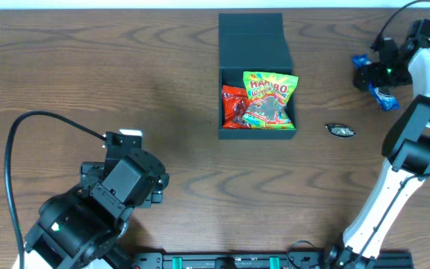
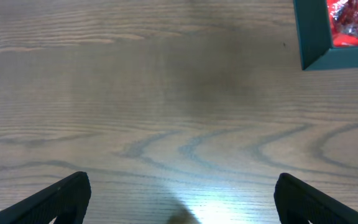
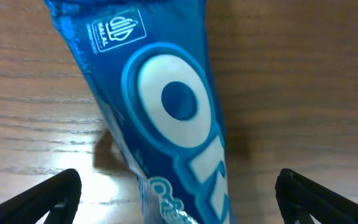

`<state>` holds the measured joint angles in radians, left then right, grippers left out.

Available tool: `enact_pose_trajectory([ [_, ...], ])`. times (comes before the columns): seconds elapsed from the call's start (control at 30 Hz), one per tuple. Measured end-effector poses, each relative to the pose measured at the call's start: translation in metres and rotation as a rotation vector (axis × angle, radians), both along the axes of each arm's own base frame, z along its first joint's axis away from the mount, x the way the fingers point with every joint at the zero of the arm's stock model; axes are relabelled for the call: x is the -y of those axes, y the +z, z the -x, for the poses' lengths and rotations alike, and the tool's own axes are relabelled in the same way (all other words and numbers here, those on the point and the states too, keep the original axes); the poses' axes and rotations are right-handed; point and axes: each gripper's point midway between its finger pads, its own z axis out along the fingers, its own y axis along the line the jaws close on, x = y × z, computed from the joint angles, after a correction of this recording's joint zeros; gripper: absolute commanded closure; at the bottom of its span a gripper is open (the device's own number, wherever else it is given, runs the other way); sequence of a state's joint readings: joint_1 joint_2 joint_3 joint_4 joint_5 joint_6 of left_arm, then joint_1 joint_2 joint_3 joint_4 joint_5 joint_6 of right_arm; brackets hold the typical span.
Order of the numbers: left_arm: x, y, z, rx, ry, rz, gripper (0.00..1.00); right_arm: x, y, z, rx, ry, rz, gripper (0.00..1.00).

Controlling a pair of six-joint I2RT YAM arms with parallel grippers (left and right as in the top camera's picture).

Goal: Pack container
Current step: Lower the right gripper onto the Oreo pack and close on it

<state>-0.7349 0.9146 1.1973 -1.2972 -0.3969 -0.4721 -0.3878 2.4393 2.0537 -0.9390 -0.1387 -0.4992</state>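
Observation:
The dark teal container (image 1: 257,45) stands open at the table's middle back, its flap lid folded away. Inside lie a green Haribo bag (image 1: 269,99) and a red packet (image 1: 233,104). Its corner with the red packet shows in the left wrist view (image 2: 312,37). My right gripper (image 1: 372,75) is open at the far right, its fingers either side of a blue Oreo packet (image 3: 179,118) lying on the table, also seen overhead (image 1: 379,93). My left gripper (image 2: 182,199) is open and empty over bare wood at the front left.
A small dark wrapped sweet (image 1: 341,131) lies on the table right of the container. The left arm's black cable (image 1: 21,142) loops over the front left. A rail (image 1: 275,260) runs along the front edge.

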Motion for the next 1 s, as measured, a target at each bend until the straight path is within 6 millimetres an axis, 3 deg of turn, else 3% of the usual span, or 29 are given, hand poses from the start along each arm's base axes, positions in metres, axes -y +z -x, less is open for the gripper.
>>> enact_pose_trajectory([
  [0.13, -0.001, 0.000, 0.000, 0.003, 0.002, -0.003, 0.05, 0.000, -0.001, 0.000, -0.002, 0.000, -0.001, 0.02],
  [0.8, -0.002, 0.000, 0.000, 0.001, 0.003, -0.007, 0.05, 0.005, -0.004, 0.010, -0.050, -0.025, 0.029, 0.38],
  [0.83, -0.002, 0.000, 0.000, 0.001, 0.003, -0.007, 0.05, 0.005, -0.004, 0.010, -0.051, -0.026, 0.030, 0.40],
  [0.9, -0.002, 0.000, 0.000, 0.001, 0.003, -0.007, 0.05, 0.005, -0.004, 0.011, -0.054, -0.029, 0.030, 0.59],
  [1.0, -0.002, 0.000, 0.000, 0.001, 0.003, -0.007, 0.05, 0.006, -0.004, 0.012, -0.059, -0.030, 0.033, 0.56],
])
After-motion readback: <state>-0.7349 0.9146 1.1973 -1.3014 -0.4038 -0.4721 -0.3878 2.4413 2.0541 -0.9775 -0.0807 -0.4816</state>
